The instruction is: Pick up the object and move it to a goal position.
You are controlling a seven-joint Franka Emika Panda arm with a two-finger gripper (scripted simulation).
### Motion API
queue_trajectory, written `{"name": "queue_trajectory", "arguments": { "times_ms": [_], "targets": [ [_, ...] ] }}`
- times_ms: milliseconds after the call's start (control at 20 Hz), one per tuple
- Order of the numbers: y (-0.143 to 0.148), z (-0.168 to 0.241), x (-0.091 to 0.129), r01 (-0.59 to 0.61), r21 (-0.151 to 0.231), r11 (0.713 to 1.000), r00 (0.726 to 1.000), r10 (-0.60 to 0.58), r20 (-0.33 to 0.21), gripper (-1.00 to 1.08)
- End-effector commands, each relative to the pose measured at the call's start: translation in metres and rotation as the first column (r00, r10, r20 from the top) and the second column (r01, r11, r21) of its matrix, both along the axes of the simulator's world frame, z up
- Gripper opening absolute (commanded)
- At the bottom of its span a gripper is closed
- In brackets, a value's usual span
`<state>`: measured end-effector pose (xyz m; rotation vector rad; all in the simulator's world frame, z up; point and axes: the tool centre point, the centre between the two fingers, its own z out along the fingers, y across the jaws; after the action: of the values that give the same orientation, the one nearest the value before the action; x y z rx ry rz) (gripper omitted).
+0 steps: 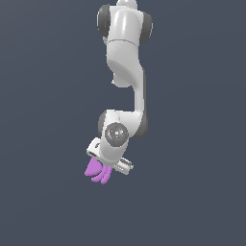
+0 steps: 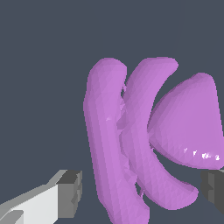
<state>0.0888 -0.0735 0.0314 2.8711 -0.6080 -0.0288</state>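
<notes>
Evidently our fingers (image 2: 140, 188) stood spread either side of the object (image 2: 144, 135), not visibly touching it. It lay directly beneath them and looked light, rigid and slick; we judged the ribs the best hold.

The white arm (image 1: 126, 72) reaches down, its gripper (image 1: 103, 166) over the purple object (image 1: 97, 171).
</notes>
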Motion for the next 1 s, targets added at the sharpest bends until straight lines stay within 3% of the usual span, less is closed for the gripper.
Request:
{"name": "queue_trajectory", "arguments": {
  "times_ms": [0, 100, 150, 950],
  "targets": [
    [-0.0015, -0.0076, -0.0006, 0.001, 0.0, 1.0, 1.0, -0.001, 0.0, 1.08],
    [-0.0018, -0.0093, -0.0007, 0.001, 0.0, 1.0, 1.0, -0.001, 0.0, 1.08],
    [-0.0018, -0.0093, -0.0007, 0.001, 0.0, 1.0, 1.0, -0.001, 0.0, -1.0],
    [0.0023, -0.0017, -0.0028, 0.001, -0.001, 1.0, 1.0, -0.001, 0.002, -1.0]
  ]
}}
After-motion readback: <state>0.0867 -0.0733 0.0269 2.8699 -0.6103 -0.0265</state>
